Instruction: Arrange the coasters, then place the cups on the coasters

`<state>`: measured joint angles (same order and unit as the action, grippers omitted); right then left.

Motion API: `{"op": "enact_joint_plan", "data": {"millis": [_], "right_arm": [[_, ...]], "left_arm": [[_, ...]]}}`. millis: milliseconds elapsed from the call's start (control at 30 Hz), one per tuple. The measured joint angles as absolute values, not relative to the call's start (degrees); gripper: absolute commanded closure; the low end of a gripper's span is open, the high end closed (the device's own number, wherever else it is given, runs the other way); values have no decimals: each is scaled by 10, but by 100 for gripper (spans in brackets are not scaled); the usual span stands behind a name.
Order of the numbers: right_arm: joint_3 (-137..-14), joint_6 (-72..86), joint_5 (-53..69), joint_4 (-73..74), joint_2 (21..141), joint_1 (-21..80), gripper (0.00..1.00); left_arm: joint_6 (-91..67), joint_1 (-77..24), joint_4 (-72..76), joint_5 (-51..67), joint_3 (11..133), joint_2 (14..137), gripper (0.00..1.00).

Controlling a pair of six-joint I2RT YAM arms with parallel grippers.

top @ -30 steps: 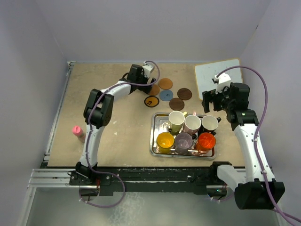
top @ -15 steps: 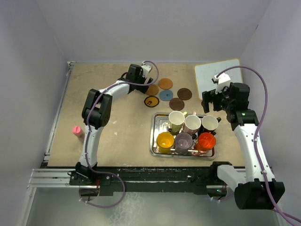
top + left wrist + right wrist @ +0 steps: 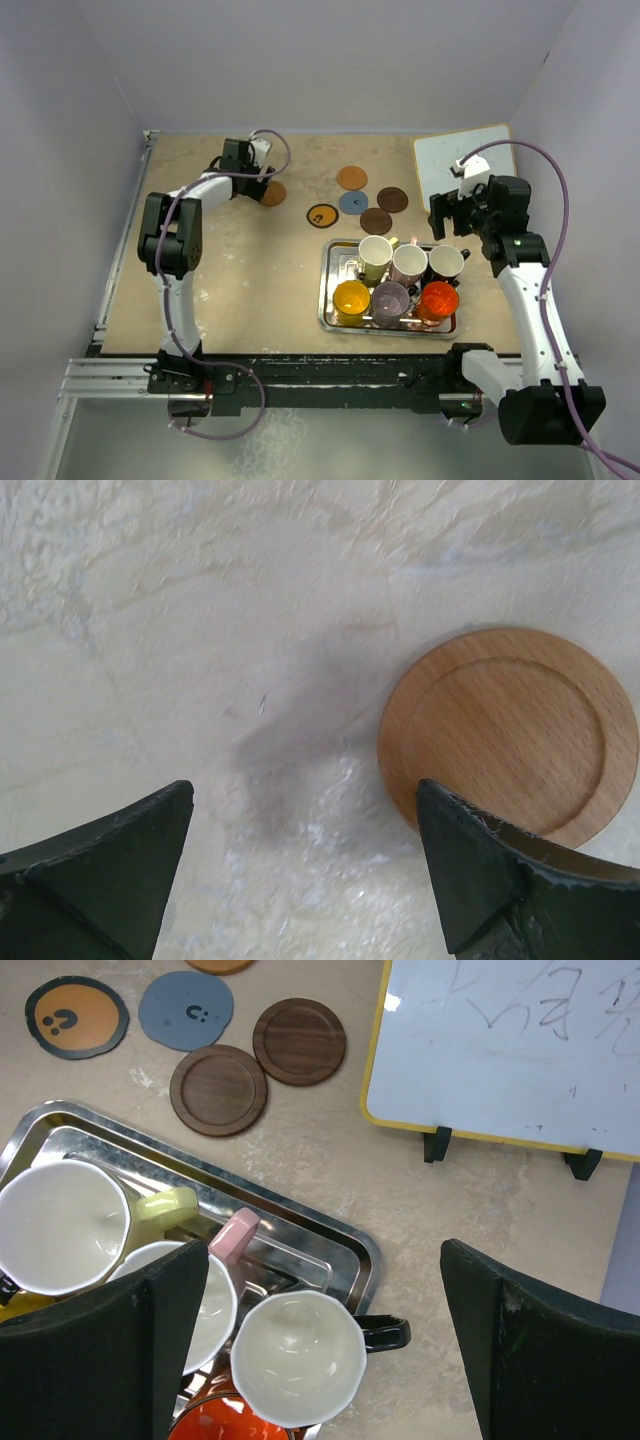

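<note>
So the left arm [image 3: 190, 215] just swung out toward the upper left of the overhead frame, and one orange-brown coaster [image 3: 272, 193] went with it. A second ago it sat in the cluster with the other five coasters [image 3: 353, 203]; now it's on its own, well apart from them. Looks to me like the spreading-out part has started.

In the wrist view the left jaws are wide open with nothing between them. The coaster lies flat on the tabletop [image 3: 250, 280] off to the right side of that frame, its edge just by the tip of the right-hand finger, not in the gap. I'd say it's still being dragged along by that fingertip.

The right jaws haven't budged: gaping wide, empty, hovering by the upper right corner of the tray [image 3: 325, 290]. All six cups [image 3: 376, 255] are on the tray, none on a coaster yet.
</note>
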<state>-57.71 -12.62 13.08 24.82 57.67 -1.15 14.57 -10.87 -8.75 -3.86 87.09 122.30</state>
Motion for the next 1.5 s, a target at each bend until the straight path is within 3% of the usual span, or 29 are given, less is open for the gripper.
{"op": "enact_joint_plan", "data": {"millis": [267,533,800,1167,1500], "right_arm": [[-577,-127,131,247,577,-11,0],[-577,-131,131,245,577,-11,0],[-577,-136,131,245,577,-11,0],[-577,-142,131,243,577,-11,0],[-561,-142,130,238,577,-11,0]], "left_arm": [[170,-100,-109,-58,834,1188,11],[138,-105,-124,-39,870,1187,8],[98,-177,-98,-21,993,1222,8],[20,-257,-123,24,1222,1407,8],[5,-286,-156,25,1323,1505,8]]}}
